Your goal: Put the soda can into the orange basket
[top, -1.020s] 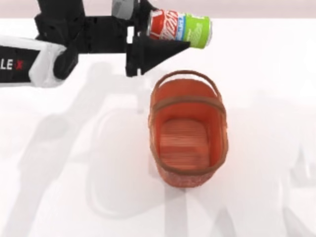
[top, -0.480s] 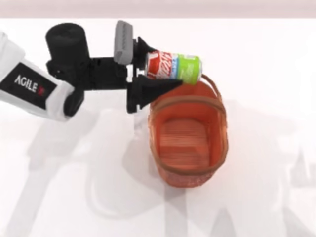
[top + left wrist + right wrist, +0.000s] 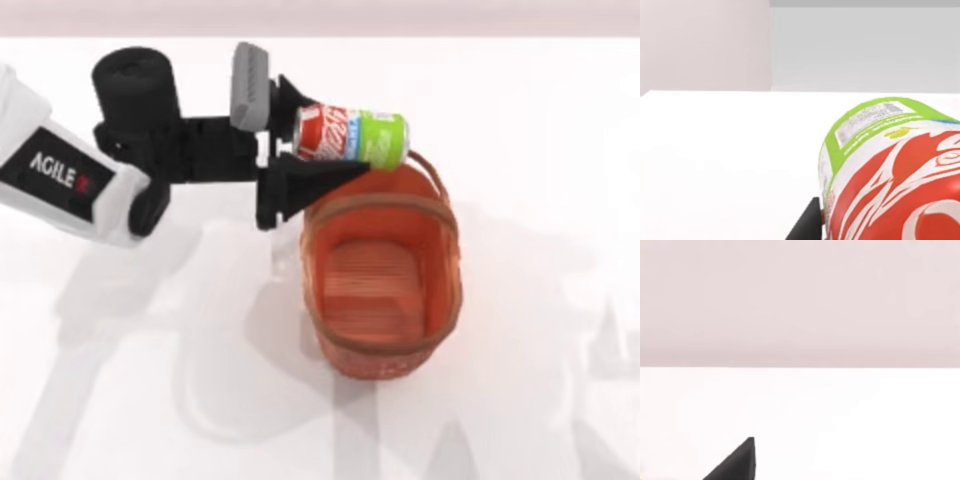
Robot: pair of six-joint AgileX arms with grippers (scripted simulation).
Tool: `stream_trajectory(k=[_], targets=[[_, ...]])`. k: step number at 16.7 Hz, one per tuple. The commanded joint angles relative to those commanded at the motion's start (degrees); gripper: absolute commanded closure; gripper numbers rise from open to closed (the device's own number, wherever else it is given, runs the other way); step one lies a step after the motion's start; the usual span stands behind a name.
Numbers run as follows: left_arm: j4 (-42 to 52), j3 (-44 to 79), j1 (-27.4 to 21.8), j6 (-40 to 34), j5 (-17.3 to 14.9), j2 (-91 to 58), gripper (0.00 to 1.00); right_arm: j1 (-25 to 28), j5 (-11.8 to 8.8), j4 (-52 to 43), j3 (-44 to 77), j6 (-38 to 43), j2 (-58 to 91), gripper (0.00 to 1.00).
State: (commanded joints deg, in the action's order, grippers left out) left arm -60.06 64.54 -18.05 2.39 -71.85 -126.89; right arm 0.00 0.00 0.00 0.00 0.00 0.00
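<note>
The soda can (image 3: 358,137) lies on its side in the air, red end toward my left arm and green end pointing right. My left gripper (image 3: 322,142) is shut on it, reaching in from the left. The can hangs over the far handle and far rim of the orange basket (image 3: 443,300), which stands at the table's middle with its slatted floor bare. In the left wrist view the can (image 3: 890,180) fills the near corner beside one black fingertip (image 3: 811,220). My right arm is outside the top view; its wrist view shows a single dark fingertip (image 3: 742,462) set far aside, holding nothing.
The white tabletop (image 3: 540,150) surrounds the basket on all sides. A pale wall (image 3: 800,300) rises behind the table's far edge.
Since a second ago my left arm has carried the can from the table's far edge toward the basket's far rim. Over the last half second it has barely moved.
</note>
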Motion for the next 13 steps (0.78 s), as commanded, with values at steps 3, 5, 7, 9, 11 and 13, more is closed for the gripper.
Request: stream_trajectory(k=[3,5,7,9,11,13], targets=[[0.00,0.00,0.00,0.00,0.00,0.00,0.40,0.00,0.00,0.00,0.00,0.00,0.00,0.00],[0.00,0.00,0.00,0.00,0.00,0.00,0.25,0.00,0.00,0.00,0.00,0.00,0.00,0.00],[0.00,0.00,0.00,0.00,0.00,0.00,0.10,0.00,0.00,0.00,0.00,0.00,0.00,0.00],[0.00,0.00,0.00,0.00,0.00,0.00,0.00,0.00,0.00,0.00,0.00,0.00,0.00,0.00],[0.00,0.00,0.00,0.00,0.00,0.00,0.00,0.00,0.00,0.00,0.00,0.00,0.00,0.00],[0.00,0.00,0.00,0.00,0.00,0.00,0.00,0.00,0.00,0.00,0.00,0.00,0.00,0.00]])
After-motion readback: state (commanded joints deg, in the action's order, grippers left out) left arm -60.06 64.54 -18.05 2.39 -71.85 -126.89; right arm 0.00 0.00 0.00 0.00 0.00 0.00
